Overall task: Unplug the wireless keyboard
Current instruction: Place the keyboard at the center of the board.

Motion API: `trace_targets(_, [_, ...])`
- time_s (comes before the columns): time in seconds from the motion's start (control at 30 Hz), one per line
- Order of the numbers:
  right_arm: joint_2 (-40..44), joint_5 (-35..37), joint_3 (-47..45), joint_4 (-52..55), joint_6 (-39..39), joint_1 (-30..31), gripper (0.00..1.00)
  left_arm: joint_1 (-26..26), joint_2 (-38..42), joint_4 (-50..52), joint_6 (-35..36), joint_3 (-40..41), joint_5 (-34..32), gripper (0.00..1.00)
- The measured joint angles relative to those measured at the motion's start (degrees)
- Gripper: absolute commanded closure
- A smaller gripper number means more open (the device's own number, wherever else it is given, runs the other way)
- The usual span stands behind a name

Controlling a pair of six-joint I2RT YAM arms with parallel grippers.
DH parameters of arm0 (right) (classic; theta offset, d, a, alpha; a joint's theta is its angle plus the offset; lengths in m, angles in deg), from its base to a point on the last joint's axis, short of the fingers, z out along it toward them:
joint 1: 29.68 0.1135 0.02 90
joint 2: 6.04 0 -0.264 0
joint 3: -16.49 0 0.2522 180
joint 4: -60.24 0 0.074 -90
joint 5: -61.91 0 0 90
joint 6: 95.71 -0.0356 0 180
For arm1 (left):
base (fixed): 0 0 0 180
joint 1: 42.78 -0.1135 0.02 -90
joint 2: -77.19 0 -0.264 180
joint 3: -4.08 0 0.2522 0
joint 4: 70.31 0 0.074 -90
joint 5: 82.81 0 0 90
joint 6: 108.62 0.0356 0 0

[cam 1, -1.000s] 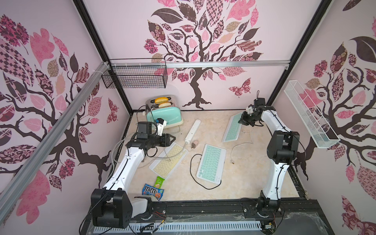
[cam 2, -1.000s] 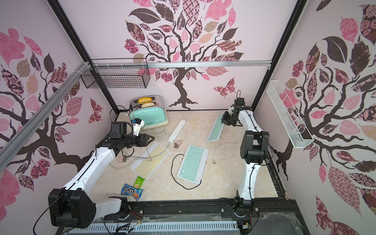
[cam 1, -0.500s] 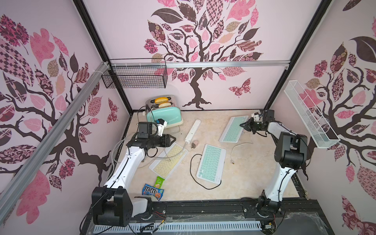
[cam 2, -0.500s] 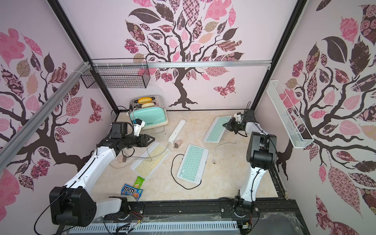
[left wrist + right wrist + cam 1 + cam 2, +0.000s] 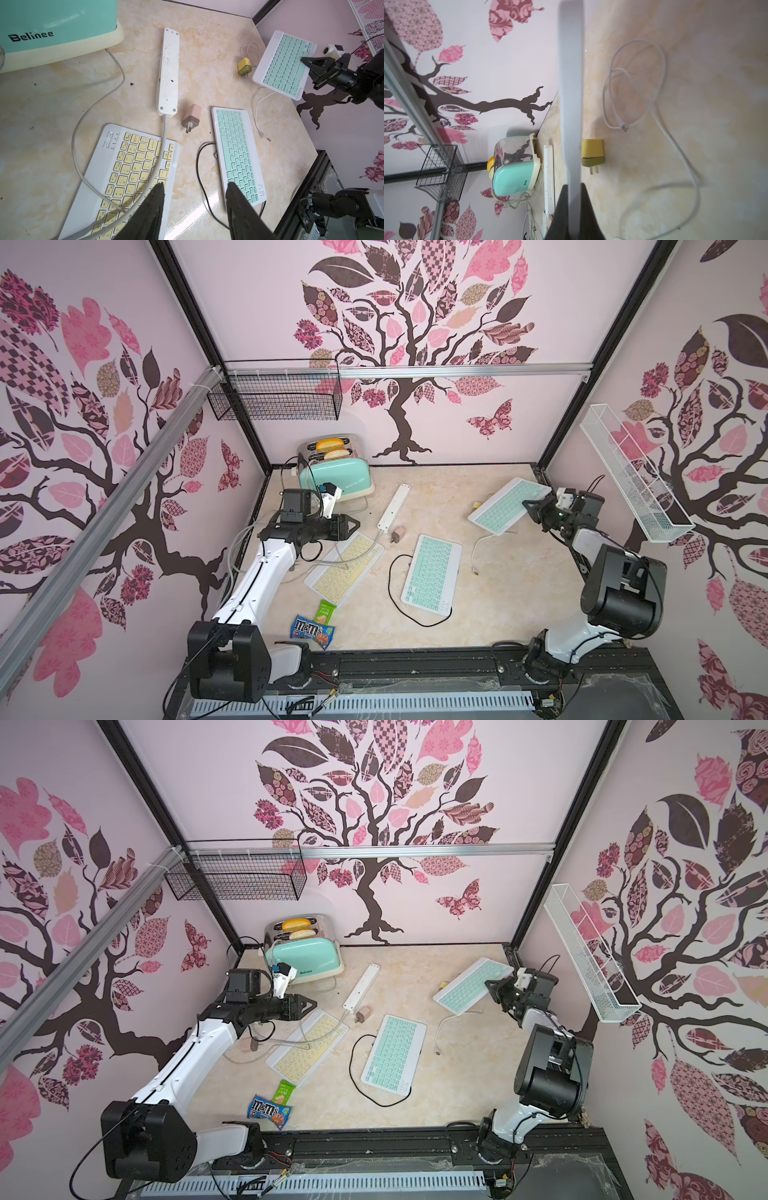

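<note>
Tapering right jaws pinch slim mint keyboard [image 5: 509, 506].

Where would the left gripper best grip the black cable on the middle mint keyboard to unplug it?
Grip the black cable close to the near right corner of the middle mint keyboard, where it appears to enter the case. Come from above with the open left gripper straddling it: the cable lies flat on the table.

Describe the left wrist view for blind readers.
Open-jawed, the left gripper hangs over a yellow keyboard crossed by a power strip cord. Nearby lies a mint keyboard; farther off, the right gripper holds a raised mint keyboard.
</note>
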Motion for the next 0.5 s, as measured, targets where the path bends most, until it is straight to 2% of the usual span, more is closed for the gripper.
trace_targets(0.17, [-0.24, 0.98, -2.27, 2.12, 1.05, -0.46, 1.0, 0.0, -0.07, -0.15, -0.07, 0.0, 0.2, 0.49])
trace_targets(0.23, [-0.59, 1.6, -2.64, 2.71, 1.75, -0.42, 0.94, 0.0, -0.2, -0.2, -0.07, 0.0, 0.42, 0.49])
trace_targets(0.3, [-1.75, 2.47, -2.64, 2.91, 2.21, -0.48, 0.8, 0.0, -0.31, -0.2, -0.07, -0.02, 0.46, 0.49])
trace_targets(0.37, [-3.54, 3.13, -2.64, 3.1, 2.25, -0.59, 0.58, 0.0, -0.35, -0.17, -0.07, 0.0, 0.46, 0.49])
trace_targets(0.47, [-5.38, 4.63, -2.69, 4.7, 3.17, -0.59, 0.4, 0.0, -0.35, -0.17, -0.07, 0.0, 0.46, 0.49])
trace_targets(0.5, [-5.6, 5.49, -2.67, 5.62, 3.34, -0.59, 0.37, 0.0, -0.37, -0.17, -0.07, -0.02, 0.46, 0.49])
